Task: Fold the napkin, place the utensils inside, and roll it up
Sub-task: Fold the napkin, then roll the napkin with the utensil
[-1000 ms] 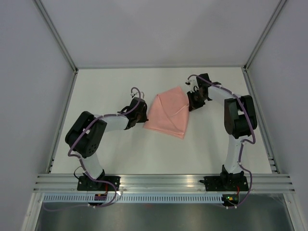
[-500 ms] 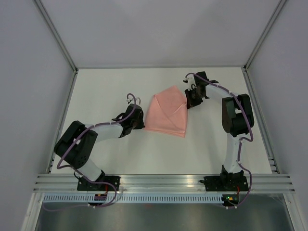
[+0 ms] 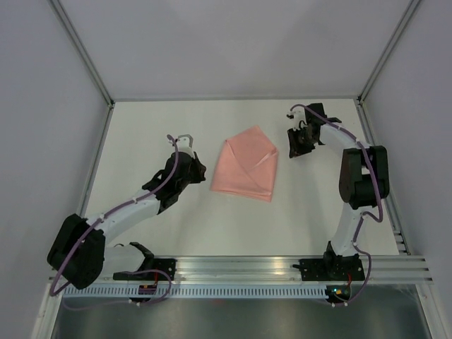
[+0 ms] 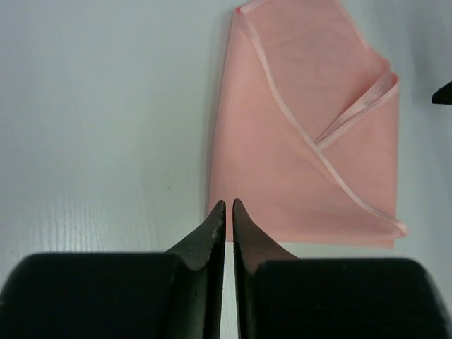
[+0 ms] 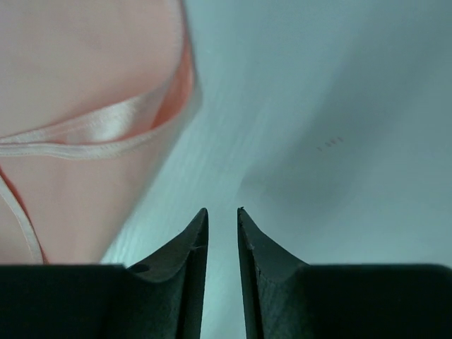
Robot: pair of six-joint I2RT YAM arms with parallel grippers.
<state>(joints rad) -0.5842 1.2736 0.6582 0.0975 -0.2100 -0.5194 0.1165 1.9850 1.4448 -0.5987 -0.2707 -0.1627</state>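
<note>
napkin of pale pink thin fabric lies folded flat mid-frame on the white table, within both arms' reach, no utensil visible; left gripper just left, right gripper upper right, both nearly pressed together, empty, off the cloth.

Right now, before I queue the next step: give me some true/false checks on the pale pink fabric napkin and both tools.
1. The pale pink fabric napkin lies folded on the white table. True.
2. The left tool grips the napkin's edge. False: it sits clear of the napkin, with its fingers nearly together on nothing.
3. The right tool holds nothing. True.
4. The napkin is rolled into a slim tube. False: it lies flat, with overlapping folded layers.
5. The tools sit on opposite sides of the napkin. True.
</note>
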